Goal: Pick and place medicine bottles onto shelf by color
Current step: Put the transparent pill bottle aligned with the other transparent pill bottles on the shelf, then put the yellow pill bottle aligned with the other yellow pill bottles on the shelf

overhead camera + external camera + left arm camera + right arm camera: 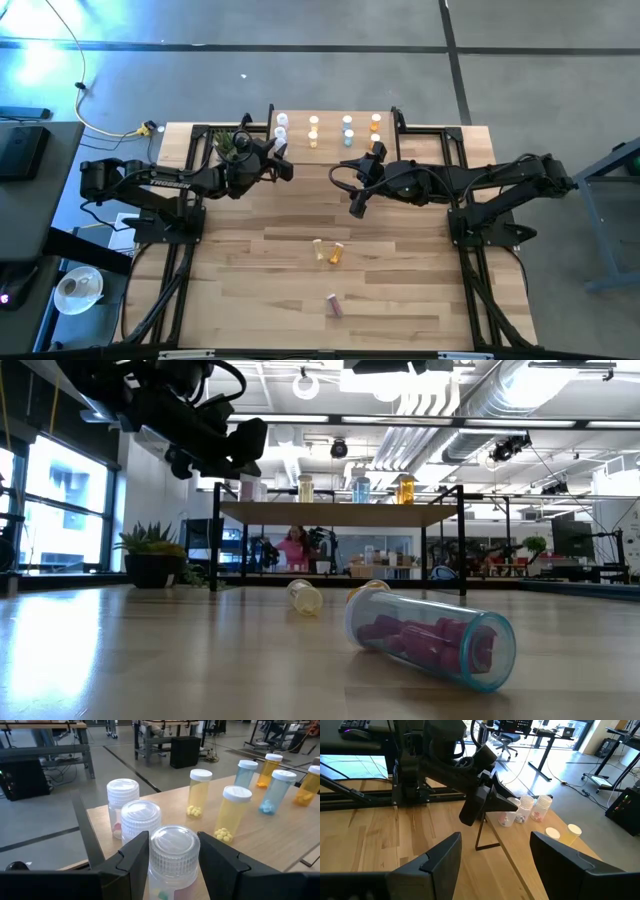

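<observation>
The shelf (330, 140) stands at the table's far edge with clear, yellow, blue and orange medicine bottles upright on its top board. My left gripper (281, 160) is at the shelf's left end, shut on a clear bottle (174, 855). Two more clear bottles (131, 807) stand just beyond it, with yellow bottles (232, 812), blue ones (275, 790) and orange ones (270, 767) farther along. My right gripper (357, 205) hangs open and empty over the table in front of the shelf, fingers spread (495, 855). My left gripper pinches the clear bottle between its two fingers at the white ribbed cap and the wall just below it (152, 852). The fingers slant down at it from the table's left. The bottle is upright; my gripper hides its bottom, so I cannot tell whether it stands on the board.
A yellow bottle (319, 247), an orange one (336, 254) and a purple one (334, 305) lie on their sides on the table's near half. A small potted plant (228, 143) stands beside the shelf's left end, under my left arm. Black frame rails run along both table sides.
</observation>
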You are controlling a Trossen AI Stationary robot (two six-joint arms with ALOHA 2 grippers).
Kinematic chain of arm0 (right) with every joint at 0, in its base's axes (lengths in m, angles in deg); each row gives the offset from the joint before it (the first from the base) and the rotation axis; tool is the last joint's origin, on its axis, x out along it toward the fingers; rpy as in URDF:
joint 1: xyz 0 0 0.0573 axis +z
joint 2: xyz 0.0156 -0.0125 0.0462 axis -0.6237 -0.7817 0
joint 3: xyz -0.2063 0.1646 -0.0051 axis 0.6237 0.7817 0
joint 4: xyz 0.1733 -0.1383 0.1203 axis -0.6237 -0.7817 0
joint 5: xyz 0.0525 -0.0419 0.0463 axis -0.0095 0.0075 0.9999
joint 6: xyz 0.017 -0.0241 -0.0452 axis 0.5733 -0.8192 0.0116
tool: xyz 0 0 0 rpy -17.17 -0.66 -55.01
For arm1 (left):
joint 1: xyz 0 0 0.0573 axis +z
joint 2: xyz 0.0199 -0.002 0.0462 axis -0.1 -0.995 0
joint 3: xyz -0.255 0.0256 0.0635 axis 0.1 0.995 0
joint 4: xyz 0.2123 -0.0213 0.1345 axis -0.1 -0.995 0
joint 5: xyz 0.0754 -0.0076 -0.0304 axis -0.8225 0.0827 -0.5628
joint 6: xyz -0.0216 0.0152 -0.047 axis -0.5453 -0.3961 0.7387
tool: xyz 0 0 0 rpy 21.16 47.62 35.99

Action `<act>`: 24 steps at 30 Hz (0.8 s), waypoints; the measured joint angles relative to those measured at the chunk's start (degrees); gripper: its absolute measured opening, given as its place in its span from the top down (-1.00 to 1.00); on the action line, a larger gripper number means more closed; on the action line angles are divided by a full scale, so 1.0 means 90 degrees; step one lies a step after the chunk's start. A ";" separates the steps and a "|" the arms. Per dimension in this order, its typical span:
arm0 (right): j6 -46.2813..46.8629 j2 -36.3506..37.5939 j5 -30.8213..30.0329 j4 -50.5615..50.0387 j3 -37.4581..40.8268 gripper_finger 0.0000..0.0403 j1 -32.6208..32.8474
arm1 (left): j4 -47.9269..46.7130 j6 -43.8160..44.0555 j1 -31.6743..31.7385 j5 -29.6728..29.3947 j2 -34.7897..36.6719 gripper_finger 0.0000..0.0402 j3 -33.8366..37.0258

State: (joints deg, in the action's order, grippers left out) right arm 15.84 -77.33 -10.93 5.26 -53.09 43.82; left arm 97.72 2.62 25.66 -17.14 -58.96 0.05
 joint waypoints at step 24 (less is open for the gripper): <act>-0.0001 0.0000 0.0002 -0.0002 0.0000 -0.13 -0.0001 | 0.0039 -0.0116 -0.0002 0.0171 -0.0002 -0.04 0.0005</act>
State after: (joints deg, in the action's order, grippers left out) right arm 15.83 -77.33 -10.90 5.24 -53.09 43.81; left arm 98.08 1.58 25.64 -15.60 -58.98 0.09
